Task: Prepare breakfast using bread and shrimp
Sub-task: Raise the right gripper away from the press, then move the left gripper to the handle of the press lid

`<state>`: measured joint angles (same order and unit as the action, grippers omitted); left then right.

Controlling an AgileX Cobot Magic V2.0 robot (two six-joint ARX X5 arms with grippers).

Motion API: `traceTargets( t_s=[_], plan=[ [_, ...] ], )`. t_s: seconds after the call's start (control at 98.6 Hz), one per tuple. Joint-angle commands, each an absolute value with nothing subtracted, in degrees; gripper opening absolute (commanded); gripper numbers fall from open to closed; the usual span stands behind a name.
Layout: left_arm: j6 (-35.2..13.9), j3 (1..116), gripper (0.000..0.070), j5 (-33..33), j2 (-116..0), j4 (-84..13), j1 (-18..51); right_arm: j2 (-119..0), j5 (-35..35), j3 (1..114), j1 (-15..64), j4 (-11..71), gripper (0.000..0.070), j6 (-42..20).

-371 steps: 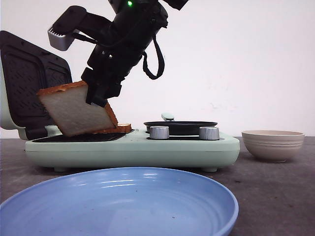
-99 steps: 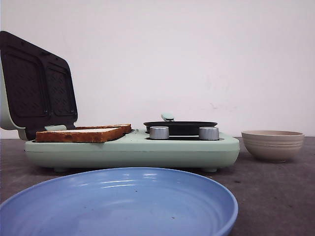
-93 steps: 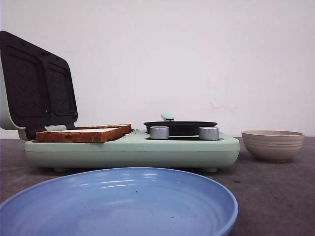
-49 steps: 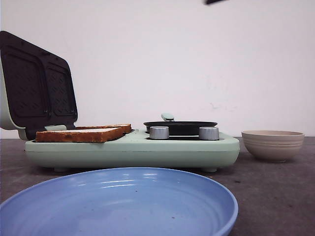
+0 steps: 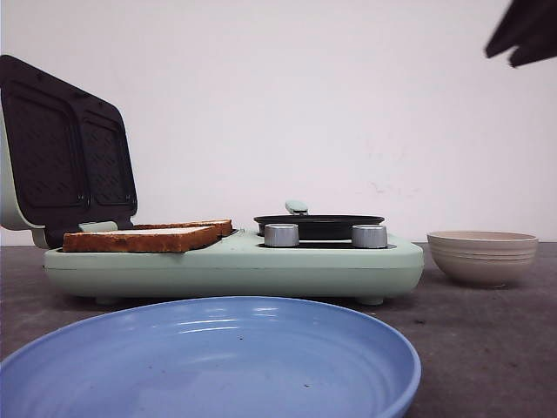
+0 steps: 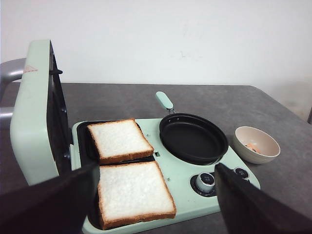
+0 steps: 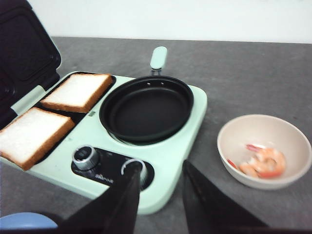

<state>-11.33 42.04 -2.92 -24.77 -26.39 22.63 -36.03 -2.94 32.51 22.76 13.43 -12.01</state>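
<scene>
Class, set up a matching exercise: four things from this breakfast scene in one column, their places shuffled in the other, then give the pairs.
1. two white bread slices
2. pink shrimp
3. round black frying pan
4. wide blue plate

A. in the beige bowl
B. nearest the front camera, empty
C. on the dark sandwich plates
D. behind the silver knobs

Pairs: 1-C, 2-A, 3-D, 4-B
</scene>
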Motion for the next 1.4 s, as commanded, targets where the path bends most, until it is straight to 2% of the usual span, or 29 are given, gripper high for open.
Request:
traceTargets(
  t_s=[0.0,0.081,0.152,0.345,0.456,0.467,0.761,0.963,1.389],
  plan=[
    [-11.29,42.33,0.0434,-2.79,-24.95,-25.8,22.9,-34.2,-2.66,31.51,22.94,13.06,0.0152,-13.1],
    [-11.9,42.33,0.0434,-2.76,-24.95,-25.76,22.87,-32.36,-2.7,30.76,22.94,15.79,0.0152,-13.06],
    [-15.18,42.33,0.0434,-2.7,-24.95,-24.99,22.87,-31.66,-2.83,30.76,22.96,18.35,0.0152,-12.86],
    [-27.66,42.35,0.0434,0.3,-25.39,-18.17,22.83,-31.22,-2.94,30.76,22.96,21.8,0.0152,-12.82],
    [-33.15,42.37,0.0434,3.07,-26.09,-13.72,22.61,-31.27,-2.96,30.76,22.94,21.91,0.0152,-12.38],
    [-39.46,42.37,0.0434,5.58,-27.77,-10.94,20.86,-31.27,-2.96,30.76,22.96,22.44,0.0152,-11.11],
    [-54.63,42.37,0.0434,5.76,-33.26,-9.91,14.22,-31.33,-3.2,30.76,22.96,23.24,0.0152,-8.47],
    [-59.53,42.37,0.0434,6.57,-35.48,-8.01,9.45,-31.33,-3.66,30.76,22.98,23.22,0.0152,-8.25],
    [-60.12,42.37,0.0434,4.89,-43.09,-10.63,3.42,-31.33,-4.51,30.76,23.0,23.16,0.0152,-8.16]
  ],
)
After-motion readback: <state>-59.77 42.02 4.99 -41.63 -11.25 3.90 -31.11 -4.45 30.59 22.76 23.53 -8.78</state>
